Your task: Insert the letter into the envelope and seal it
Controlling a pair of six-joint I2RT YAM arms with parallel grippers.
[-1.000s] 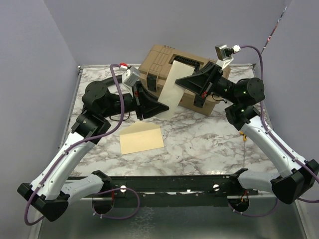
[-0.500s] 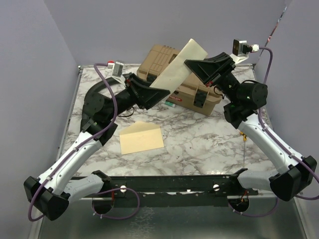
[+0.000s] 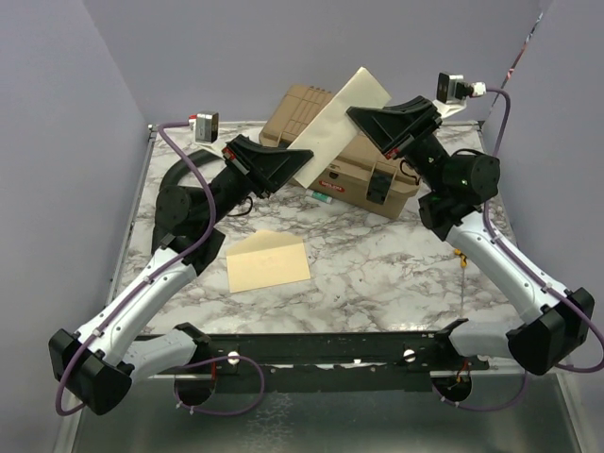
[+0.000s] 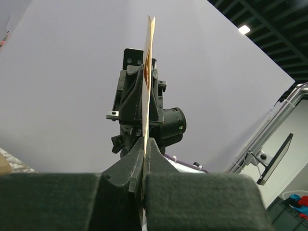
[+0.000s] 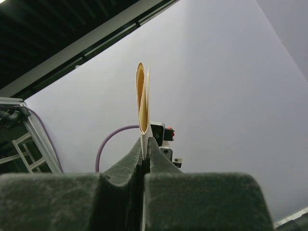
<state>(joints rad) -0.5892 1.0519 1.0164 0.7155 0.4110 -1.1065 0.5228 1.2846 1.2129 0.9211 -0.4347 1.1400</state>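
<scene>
Both grippers hold the letter in the air above the tan toolbox, tilted up to the right. Its upper face is pale cream. My left gripper is shut on its lower left end. My right gripper is shut on its upper right part. The left wrist view shows the letter edge-on in my left gripper. In the right wrist view the letter bulges into two layers with a tan inside, pinched in my right gripper. The yellow-tan envelope lies flat on the table, its triangular flap at its far edge.
The tan toolbox stands at the back of the marble table, under the held sheet. A small green and white object lies at its front left foot. Purple walls close in the left, back and right.
Both arms have raised the letter from in front of the toolbox to above it and tilted it up to the right. The envelope has not moved.
</scene>
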